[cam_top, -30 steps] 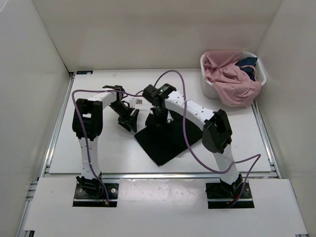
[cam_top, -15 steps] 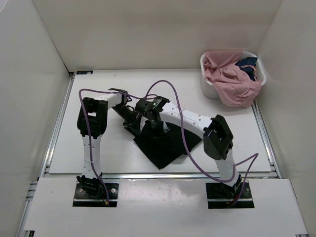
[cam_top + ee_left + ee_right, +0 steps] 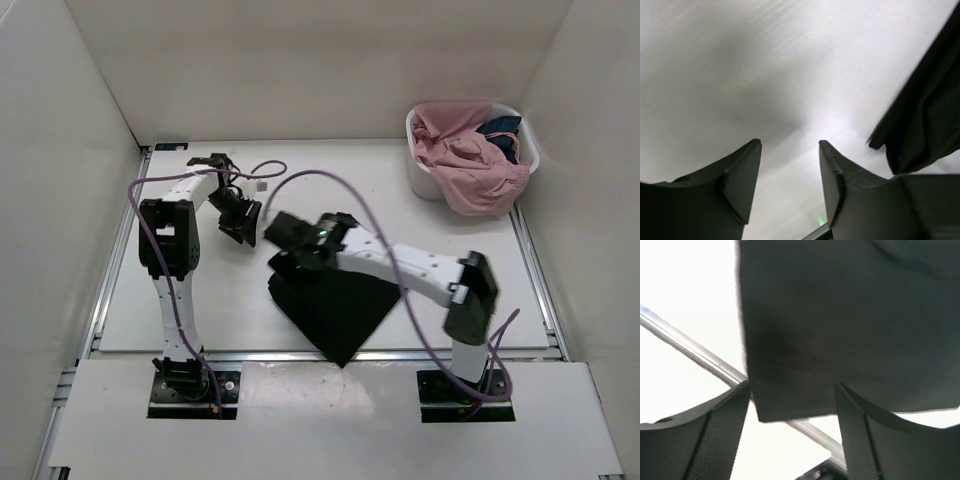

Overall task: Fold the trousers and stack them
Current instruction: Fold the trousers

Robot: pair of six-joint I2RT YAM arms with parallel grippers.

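The black trousers lie folded into a flat wedge on the white table, one corner reaching over the near edge. My right gripper hovers above their left end, open, nothing between its fingers. In the right wrist view the folded cloth fills the top, and its corner shows between the spread jaws of the gripper. My left gripper is open over bare table, back and left of the trousers. In the left wrist view the gripper is empty, and the trousers' edge lies off to the right.
A white basket at the back right holds a pink garment and a small dark blue garment. The pink one drapes over its rim. White walls enclose the table. A metal rail runs along the near edge.
My right gripper has opened and let go of the trousers, which now lie nearer the front edge. The right arm swung left and up. My left arm drew back towards the far left.
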